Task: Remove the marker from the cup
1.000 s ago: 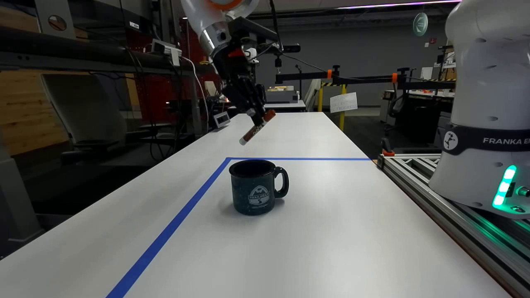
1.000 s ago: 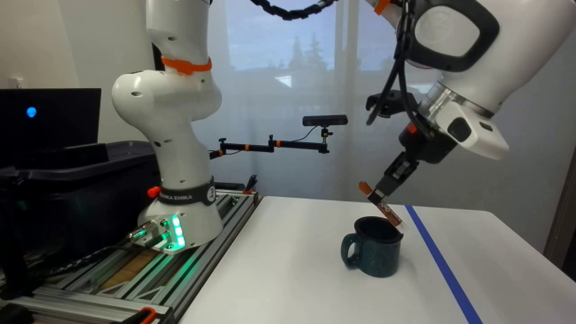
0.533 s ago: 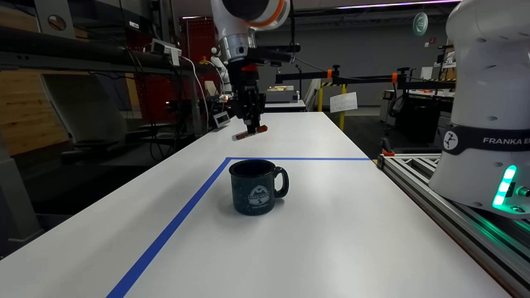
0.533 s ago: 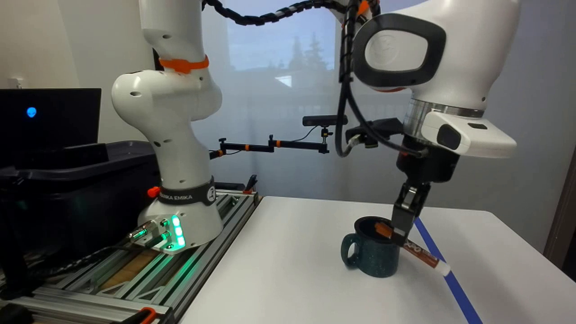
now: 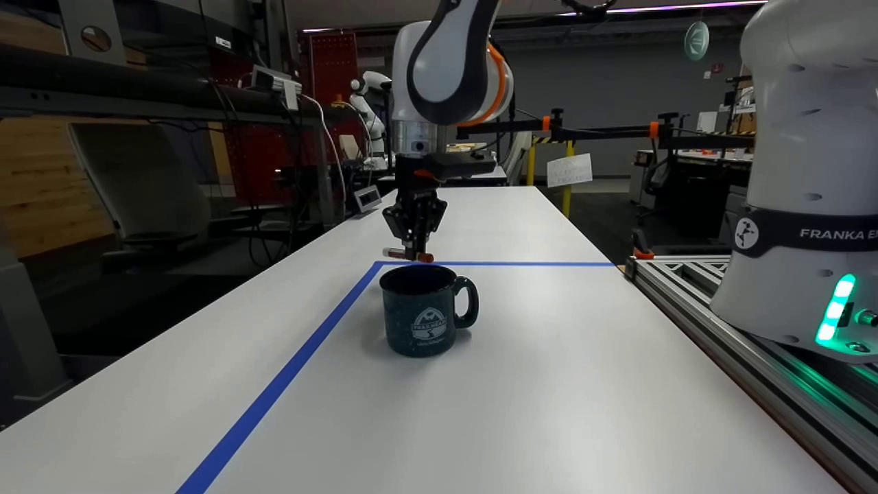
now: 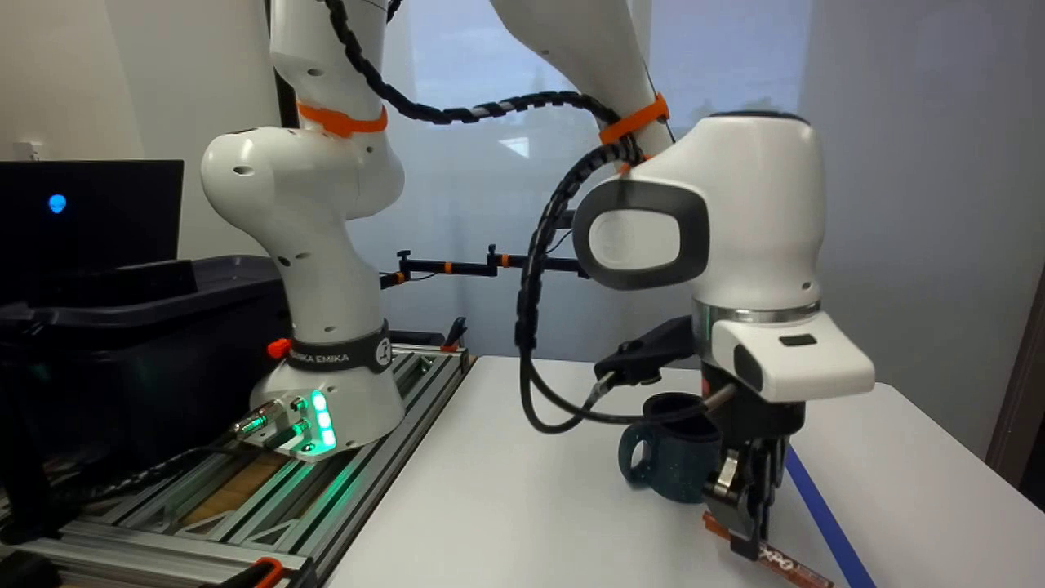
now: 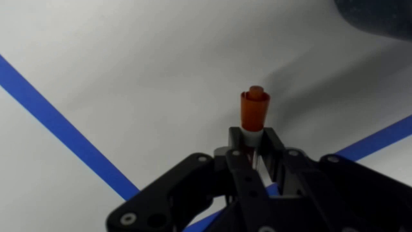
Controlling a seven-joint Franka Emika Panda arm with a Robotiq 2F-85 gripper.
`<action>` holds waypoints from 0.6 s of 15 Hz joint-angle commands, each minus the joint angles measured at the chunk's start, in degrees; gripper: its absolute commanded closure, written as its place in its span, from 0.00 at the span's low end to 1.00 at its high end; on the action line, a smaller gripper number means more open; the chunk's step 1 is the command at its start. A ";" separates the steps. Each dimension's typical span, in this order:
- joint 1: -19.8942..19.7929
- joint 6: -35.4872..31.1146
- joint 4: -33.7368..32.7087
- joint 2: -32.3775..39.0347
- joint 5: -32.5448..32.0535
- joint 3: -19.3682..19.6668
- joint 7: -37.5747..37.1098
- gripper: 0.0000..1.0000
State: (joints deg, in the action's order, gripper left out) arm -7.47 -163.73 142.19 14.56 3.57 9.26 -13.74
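My gripper [image 5: 415, 252] points down and is shut on the marker, seen also in an exterior view [image 6: 747, 545] and the wrist view [image 7: 252, 138]. The marker [image 6: 788, 565] is brown with an orange-brown cap end [image 7: 255, 111] that sticks out past the fingertips. It lies nearly level across the fingers [image 5: 396, 253], apart from the table by its shadow. The cup [image 5: 398, 315], a dark navy mug with a side handle and pale emblem, stands upright beside the gripper. It is partly covered by the arm in an exterior view [image 6: 673, 465]. The wrist view shows only its edge [image 7: 379, 19].
Blue tape lines [image 5: 281, 370] run along the white table [image 5: 583, 412], also in the wrist view [image 7: 64, 129]. The robot base [image 6: 331, 392] stands on a metal rail frame beside the table. A cable loop [image 6: 531, 327] hangs from the arm near the cup.
The gripper has come down and swung from slanted to upright, moving past the cup. The marker in it has gone from steeply tilted to nearly level. The cup has not moved.
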 commanded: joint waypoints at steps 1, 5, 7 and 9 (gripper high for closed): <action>-1.21 -3.94 0.04 4.96 5.73 -3.14 2.26 0.95; -1.67 -3.62 -0.71 6.68 7.96 -4.45 3.22 0.95; -2.24 -0.76 -1.39 6.20 8.07 -4.64 4.11 0.54; -4.62 5.12 -1.48 3.12 9.51 -6.65 7.25 0.42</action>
State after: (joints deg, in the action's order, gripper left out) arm -8.98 -165.67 141.43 20.92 10.56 5.08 -11.05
